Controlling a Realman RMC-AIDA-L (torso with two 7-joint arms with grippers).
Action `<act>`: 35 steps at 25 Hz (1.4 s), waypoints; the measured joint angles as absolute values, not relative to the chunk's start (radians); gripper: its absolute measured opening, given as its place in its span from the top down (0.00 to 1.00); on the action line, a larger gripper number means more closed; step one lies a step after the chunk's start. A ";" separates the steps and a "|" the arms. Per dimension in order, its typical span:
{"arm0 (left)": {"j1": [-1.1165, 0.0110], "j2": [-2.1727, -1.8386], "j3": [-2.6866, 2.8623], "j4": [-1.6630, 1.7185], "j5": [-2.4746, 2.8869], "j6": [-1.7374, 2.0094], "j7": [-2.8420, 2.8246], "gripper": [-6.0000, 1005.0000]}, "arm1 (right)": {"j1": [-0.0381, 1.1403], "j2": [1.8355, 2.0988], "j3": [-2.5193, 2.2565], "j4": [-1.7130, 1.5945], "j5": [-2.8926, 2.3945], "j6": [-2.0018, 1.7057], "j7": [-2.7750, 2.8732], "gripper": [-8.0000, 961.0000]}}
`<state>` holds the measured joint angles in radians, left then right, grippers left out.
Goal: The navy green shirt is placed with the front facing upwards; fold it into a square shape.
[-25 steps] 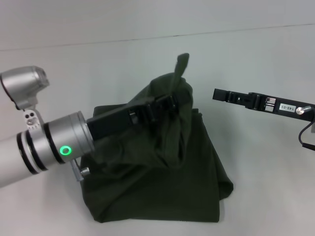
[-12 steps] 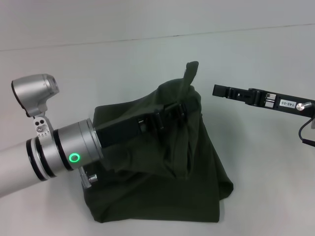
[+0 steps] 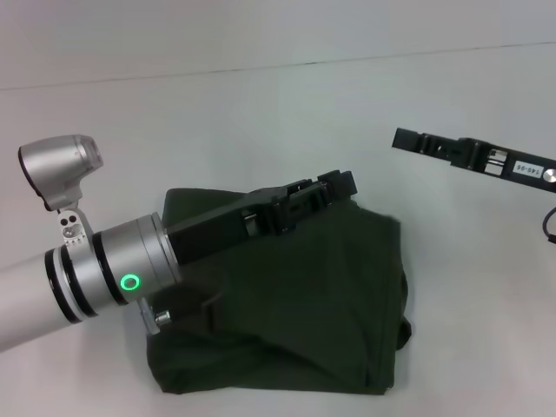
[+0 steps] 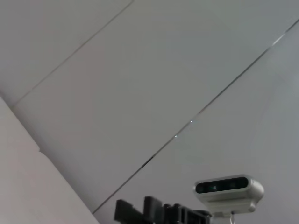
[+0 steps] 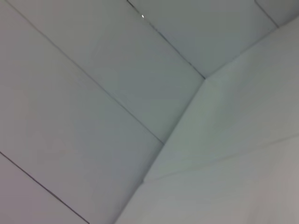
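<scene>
The shirt (image 3: 304, 304) is lying folded on the table (image 3: 261, 113). The left gripper (image 3: 339, 184) is hovering over its far edge; jaw state unclear. The right gripper (image 3: 408, 141) is hanging apart, jaw state likewise unclear.

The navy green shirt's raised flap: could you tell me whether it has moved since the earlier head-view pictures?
Yes. The navy green shirt flap that stood up beside the left gripper has dropped flat onto the folded stack, toward the robot's right.
</scene>
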<state>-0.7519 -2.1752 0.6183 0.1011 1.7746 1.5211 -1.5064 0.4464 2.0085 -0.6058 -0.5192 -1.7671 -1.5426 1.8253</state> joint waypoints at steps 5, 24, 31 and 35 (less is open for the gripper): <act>-0.740 -2.174 0.612 0.120 1.772 1.540 -1.495 0.78 | 0.445 2.006 -0.593 -0.529 -1.768 -1.569 1.826 0.59; -0.488 -2.160 0.575 0.557 1.700 1.729 -1.588 0.10 | 0.453 1.937 -0.602 -0.532 -1.914 -1.566 2.023 0.21; -0.441 -2.141 0.571 0.625 1.718 1.745 -1.585 0.08 | 0.456 1.893 -0.606 -0.537 -2.030 -1.574 2.178 0.19; -0.437 -2.140 0.562 0.641 1.721 1.766 -1.581 0.08 | 0.456 1.890 -0.605 -0.545 -2.080 -1.575 2.229 0.19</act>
